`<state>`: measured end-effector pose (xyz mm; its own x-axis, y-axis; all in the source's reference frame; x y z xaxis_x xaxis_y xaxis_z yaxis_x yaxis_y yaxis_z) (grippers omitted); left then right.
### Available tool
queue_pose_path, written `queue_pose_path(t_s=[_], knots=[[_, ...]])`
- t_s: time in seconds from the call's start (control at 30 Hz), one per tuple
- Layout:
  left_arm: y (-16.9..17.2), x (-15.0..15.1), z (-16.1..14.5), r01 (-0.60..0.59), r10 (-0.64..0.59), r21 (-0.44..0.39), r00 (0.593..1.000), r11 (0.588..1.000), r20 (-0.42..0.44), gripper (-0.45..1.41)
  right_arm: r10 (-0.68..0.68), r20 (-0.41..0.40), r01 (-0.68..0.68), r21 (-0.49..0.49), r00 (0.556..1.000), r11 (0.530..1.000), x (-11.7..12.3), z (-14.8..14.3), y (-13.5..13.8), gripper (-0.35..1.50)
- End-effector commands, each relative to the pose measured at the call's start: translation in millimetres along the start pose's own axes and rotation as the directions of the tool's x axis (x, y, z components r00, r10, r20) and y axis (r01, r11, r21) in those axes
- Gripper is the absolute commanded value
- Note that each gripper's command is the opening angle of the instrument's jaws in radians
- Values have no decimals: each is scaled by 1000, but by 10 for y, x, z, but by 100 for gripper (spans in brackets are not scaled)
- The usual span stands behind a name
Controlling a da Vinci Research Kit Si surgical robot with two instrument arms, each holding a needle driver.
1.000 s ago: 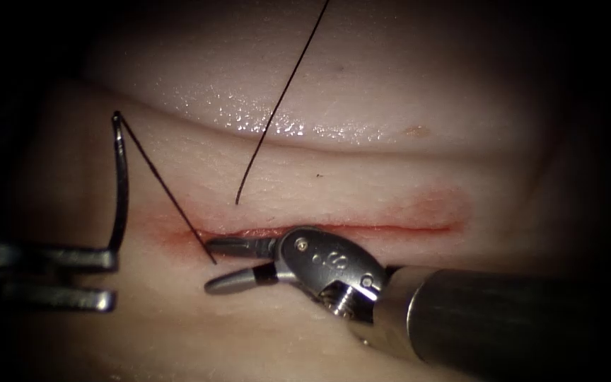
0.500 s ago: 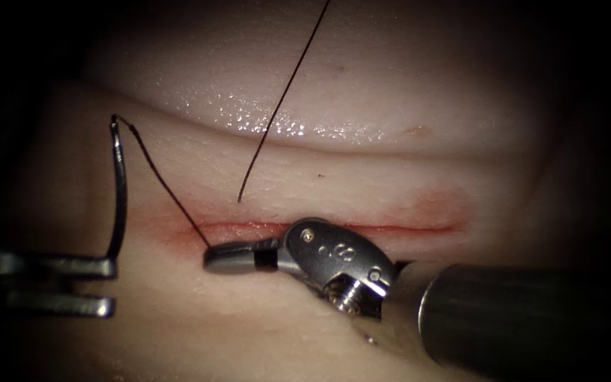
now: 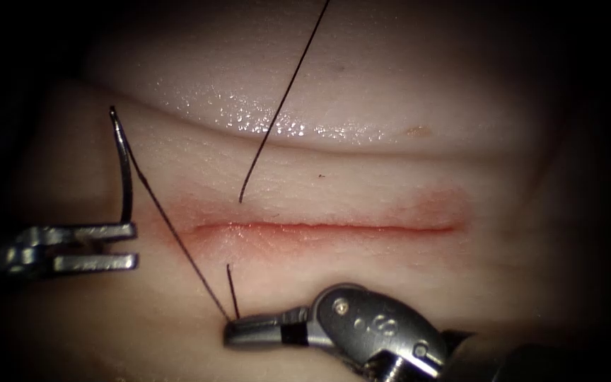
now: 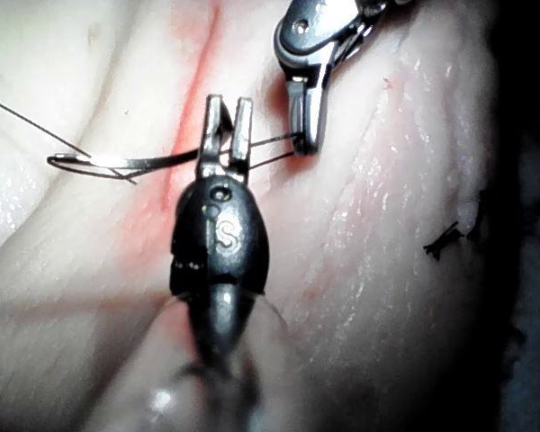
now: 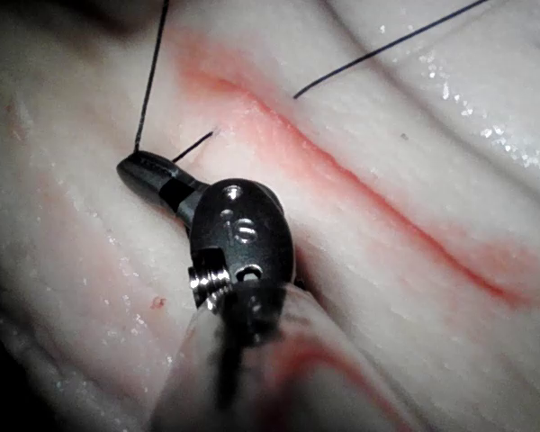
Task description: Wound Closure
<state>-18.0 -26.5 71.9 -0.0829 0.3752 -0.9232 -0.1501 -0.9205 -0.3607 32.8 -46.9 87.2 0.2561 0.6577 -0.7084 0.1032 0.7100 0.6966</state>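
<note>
Left tool [image 3: 132, 245] at far left, jaws parted in the endoscope view, yet the needle [image 3: 125, 166] rests against the upper jaw near its lower end; can't tell if it's truly clamped. Needle stands free above the tissue [image 3: 362, 92], left of the cut [image 3: 327, 228], not in it. Thread [image 3: 178, 237] runs from the needle's top end down to the right tool [image 3: 238, 332], below the cut, jaws clenched on the thread, short stretch running up into the skin. Second strand [image 3: 284, 95] lies above the cut

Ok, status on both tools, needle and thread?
Left tool: upper jaw at needle's lower end, needle clear of tissue. Right tool shut on thread, below cut.
</note>
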Motion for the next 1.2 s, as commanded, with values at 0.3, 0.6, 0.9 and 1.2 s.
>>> queue_pose_path(t_s=[0.3, 0.6, 0.9, 1.2], knots=[[18, 4, -2, -5, 5, -1, 1000, 1000, -20, -45, -66, -15, 66, 42, 998, 997, 27, 29, -53, -35], [17, 20, -15, -24, 24, 1, 1000, 1000, -16, -45, -145, -17, 143, -86, 989, 986, 60, 6, -8, 118], [-8, 17, -57, -42, 39, 103, 999, 994, 33, -45, -199, 2, 197, -145, 980, 970, 60, -20, 30, 128], [-21, 18, -73, -46, 40, 152, 998, 987, 47, -45, -236, 36, 239, -182, 971, 954, 42, -1, 57, 128]])
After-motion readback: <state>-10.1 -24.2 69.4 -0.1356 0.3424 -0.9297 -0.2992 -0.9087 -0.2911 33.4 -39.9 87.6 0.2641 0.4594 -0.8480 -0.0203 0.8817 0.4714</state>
